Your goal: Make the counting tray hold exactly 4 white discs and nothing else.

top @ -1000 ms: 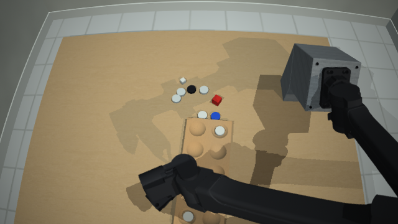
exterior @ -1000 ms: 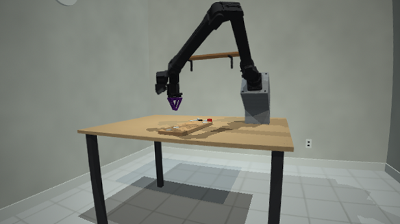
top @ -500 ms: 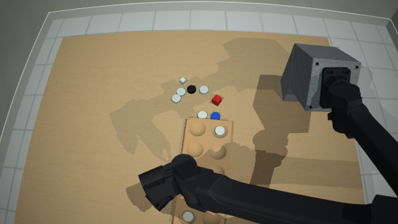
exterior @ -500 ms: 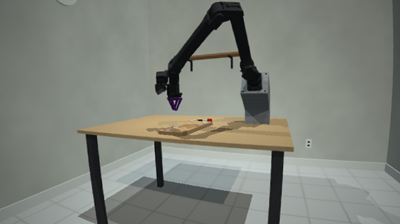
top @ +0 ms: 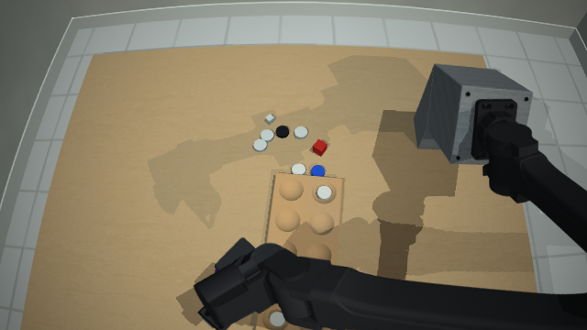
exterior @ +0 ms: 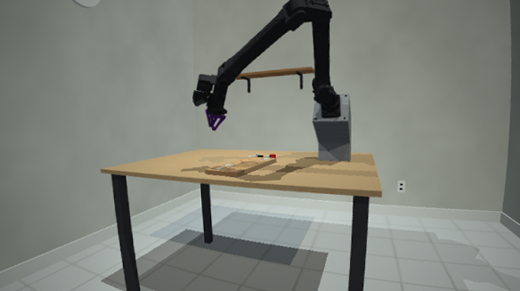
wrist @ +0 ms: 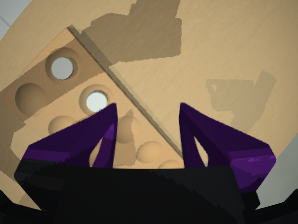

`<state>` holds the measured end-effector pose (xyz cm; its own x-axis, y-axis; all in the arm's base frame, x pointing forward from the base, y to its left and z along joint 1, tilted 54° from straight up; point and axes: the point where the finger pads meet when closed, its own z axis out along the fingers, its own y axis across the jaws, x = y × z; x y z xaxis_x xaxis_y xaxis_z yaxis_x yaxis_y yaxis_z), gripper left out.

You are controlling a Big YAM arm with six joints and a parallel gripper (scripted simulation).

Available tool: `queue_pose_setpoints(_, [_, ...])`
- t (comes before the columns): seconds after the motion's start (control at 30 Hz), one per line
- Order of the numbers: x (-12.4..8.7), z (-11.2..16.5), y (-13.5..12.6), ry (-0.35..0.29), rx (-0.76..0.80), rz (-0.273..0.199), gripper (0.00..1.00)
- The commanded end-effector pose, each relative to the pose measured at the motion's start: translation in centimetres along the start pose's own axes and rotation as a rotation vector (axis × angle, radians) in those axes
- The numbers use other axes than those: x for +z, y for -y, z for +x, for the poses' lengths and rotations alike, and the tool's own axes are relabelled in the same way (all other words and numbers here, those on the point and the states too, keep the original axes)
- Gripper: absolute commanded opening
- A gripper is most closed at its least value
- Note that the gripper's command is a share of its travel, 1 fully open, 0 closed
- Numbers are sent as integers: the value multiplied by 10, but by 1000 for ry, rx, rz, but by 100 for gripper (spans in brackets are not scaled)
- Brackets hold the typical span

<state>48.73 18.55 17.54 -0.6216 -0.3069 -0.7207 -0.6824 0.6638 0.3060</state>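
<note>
The wooden counting tray (top: 304,215) lies flat on the table, its near end hidden under my arm. One white disc (top: 324,192) rests in a far right pocket, and another white disc (top: 277,318) sits in a pocket at the near end. In the wrist view two white discs (wrist: 61,67) (wrist: 97,100) rest in neighbouring pockets along the tray's edge. Several loose white discs (top: 267,135) lie beyond the tray, one (top: 298,169) close to its far edge. My gripper (exterior: 215,123) hangs high above the tray's near end, its purple fingers apart with nothing between them.
A black disc (top: 282,132), a blue disc (top: 317,170), a red cube (top: 319,147) and a small white cube (top: 270,118) lie among the loose discs beyond the tray. The grey arm base (top: 468,115) stands at the right of the table.
</note>
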Motion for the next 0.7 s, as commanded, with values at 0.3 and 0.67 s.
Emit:
queue_pose_setpoints(0.3, [-70,-80,36,206,-35,227,45])
queue_pose_setpoints(0.67, [-116,-116,53,325,-42,388,45])
